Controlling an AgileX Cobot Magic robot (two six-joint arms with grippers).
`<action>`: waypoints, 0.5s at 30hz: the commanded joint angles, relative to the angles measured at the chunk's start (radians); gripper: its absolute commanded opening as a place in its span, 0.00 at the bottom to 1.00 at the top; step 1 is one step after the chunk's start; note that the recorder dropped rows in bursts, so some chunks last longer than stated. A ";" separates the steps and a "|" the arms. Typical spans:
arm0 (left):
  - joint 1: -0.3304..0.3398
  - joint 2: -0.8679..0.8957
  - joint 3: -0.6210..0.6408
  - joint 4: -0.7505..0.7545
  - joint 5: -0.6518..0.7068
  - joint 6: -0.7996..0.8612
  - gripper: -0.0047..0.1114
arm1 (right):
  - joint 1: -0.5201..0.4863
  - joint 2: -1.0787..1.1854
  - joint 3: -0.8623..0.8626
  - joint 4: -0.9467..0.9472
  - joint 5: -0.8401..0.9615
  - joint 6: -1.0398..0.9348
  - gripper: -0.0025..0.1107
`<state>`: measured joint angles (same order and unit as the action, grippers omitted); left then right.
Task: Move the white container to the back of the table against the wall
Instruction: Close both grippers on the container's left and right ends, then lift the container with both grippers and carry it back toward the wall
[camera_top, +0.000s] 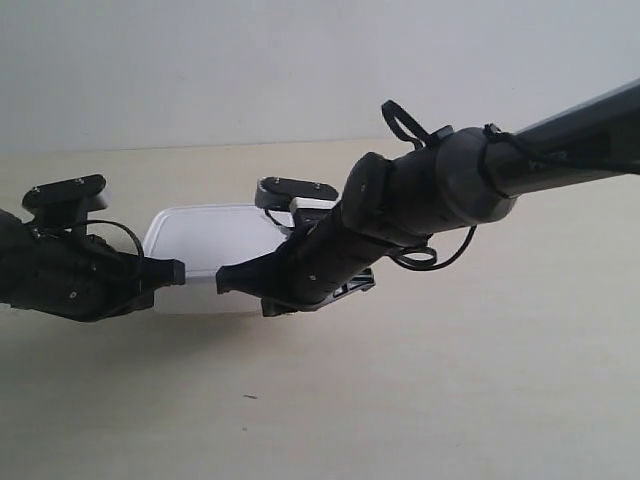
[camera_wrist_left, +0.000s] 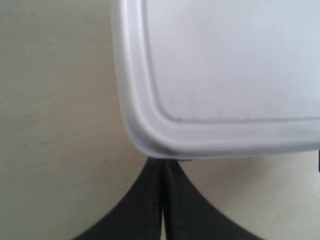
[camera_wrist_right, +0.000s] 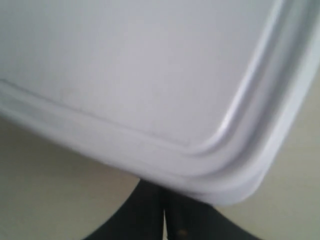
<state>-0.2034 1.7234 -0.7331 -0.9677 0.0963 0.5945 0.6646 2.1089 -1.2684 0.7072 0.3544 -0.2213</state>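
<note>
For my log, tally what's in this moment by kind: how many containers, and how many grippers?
white container: 1
black grippers: 2, namely the left gripper and the right gripper, both with jaws closed at a container corner
Total: 3
</note>
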 joint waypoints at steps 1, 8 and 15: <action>-0.007 0.027 -0.016 -0.004 -0.017 0.008 0.04 | -0.038 0.000 -0.007 -0.006 -0.014 0.004 0.02; -0.007 0.098 -0.066 -0.006 -0.014 0.006 0.04 | -0.063 0.000 -0.007 -0.006 -0.030 -0.004 0.02; -0.007 0.139 -0.130 -0.006 -0.018 0.006 0.04 | -0.070 0.000 -0.007 -0.006 -0.073 -0.019 0.02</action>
<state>-0.2034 1.8452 -0.8362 -0.9677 0.0927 0.5945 0.6083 2.1089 -1.2684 0.7072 0.3065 -0.2282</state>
